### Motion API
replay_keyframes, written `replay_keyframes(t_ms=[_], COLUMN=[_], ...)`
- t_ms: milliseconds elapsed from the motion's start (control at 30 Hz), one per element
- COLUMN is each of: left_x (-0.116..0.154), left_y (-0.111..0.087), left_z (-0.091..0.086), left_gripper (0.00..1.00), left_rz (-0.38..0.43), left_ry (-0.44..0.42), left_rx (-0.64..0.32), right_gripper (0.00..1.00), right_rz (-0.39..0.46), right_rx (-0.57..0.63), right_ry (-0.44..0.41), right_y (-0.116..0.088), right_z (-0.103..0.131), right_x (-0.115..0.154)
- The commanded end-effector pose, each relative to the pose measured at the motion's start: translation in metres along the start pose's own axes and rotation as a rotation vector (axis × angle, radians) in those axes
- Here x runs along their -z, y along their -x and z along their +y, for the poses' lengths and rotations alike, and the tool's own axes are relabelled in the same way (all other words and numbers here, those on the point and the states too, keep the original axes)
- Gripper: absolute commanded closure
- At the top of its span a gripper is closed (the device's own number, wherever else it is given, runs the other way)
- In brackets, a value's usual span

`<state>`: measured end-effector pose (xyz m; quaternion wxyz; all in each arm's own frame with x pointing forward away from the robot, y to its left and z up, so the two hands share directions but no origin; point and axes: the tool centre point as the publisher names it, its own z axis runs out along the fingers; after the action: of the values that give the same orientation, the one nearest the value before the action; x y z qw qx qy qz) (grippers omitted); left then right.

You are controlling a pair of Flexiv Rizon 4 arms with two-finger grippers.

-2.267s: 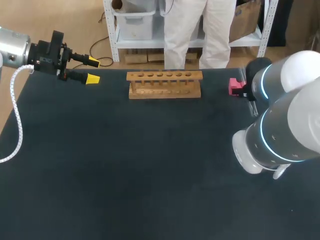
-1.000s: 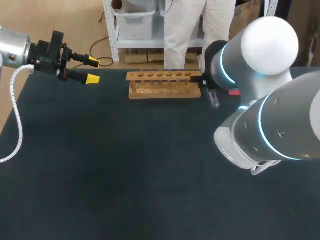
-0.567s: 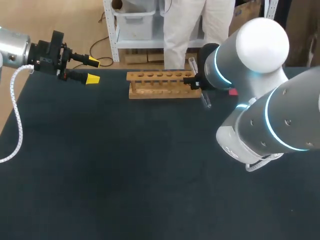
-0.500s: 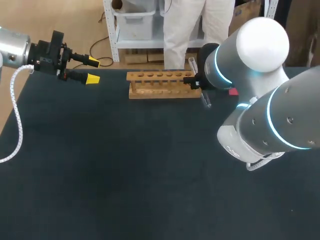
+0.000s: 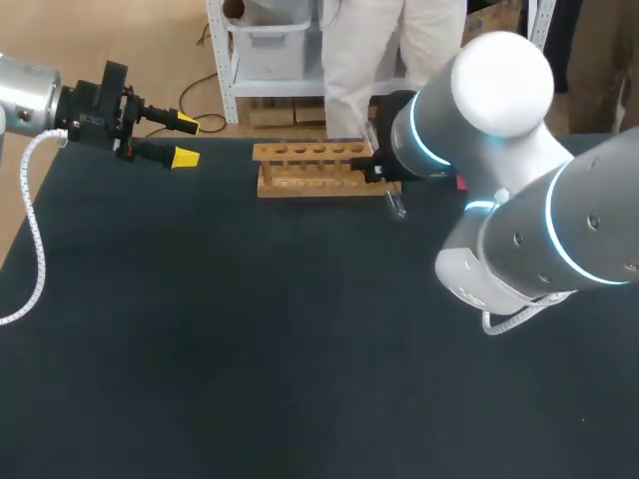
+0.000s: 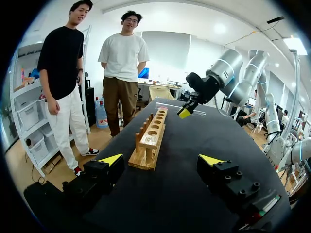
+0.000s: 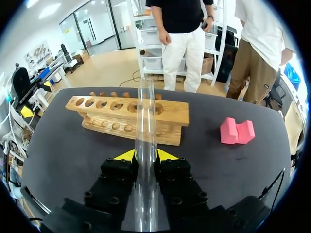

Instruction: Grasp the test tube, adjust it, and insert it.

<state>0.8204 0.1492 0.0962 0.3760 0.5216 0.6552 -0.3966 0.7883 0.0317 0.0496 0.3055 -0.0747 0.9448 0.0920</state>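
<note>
Right gripper (image 7: 146,156) has neared the wooden six-hole rack (image 7: 171,120), jaws clamping the clear test tube (image 7: 146,114); left gripper (image 6: 163,160) gapes empty. Adjustment step; uprighting needed next.

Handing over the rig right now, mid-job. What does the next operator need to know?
Right end effector: shut on the test tube, held off the table near the right end of the wooden rack.
Left end effector: open, empty, over the table's far left corner.
Done: tube grasped and raised.
Left: the tube lies roughly level, so turn it upright, line it up with a hole and insert it. All rack holes look empty.
</note>
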Motion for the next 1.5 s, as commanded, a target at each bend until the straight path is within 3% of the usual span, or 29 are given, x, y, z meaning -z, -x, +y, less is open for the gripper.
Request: replay_keyframes(t_ms=[33,1067,1500], left_x=[0.0,0.0,0.0], left_y=[-0.001,-0.001,-0.001], left_z=[0.0,0.0,0.0], left_gripper=[0.0,0.0,0.0], left_rz=[-0.002,-0.002,-0.002], left_ry=[0.0,0.0,0.0], left_rx=[-0.003,-0.003,-0.003], right_gripper=[1.0,1.0,1.0], right_rz=[0.017,0.137,0.136], right_rx=[0.003,0.046,0.031], right_ry=[0.002,0.002,-0.019], right_y=[0.006,0.0,-0.002], right_z=[0.004,0.003,0.002], right_x=[-0.009,-0.034,-0.028])
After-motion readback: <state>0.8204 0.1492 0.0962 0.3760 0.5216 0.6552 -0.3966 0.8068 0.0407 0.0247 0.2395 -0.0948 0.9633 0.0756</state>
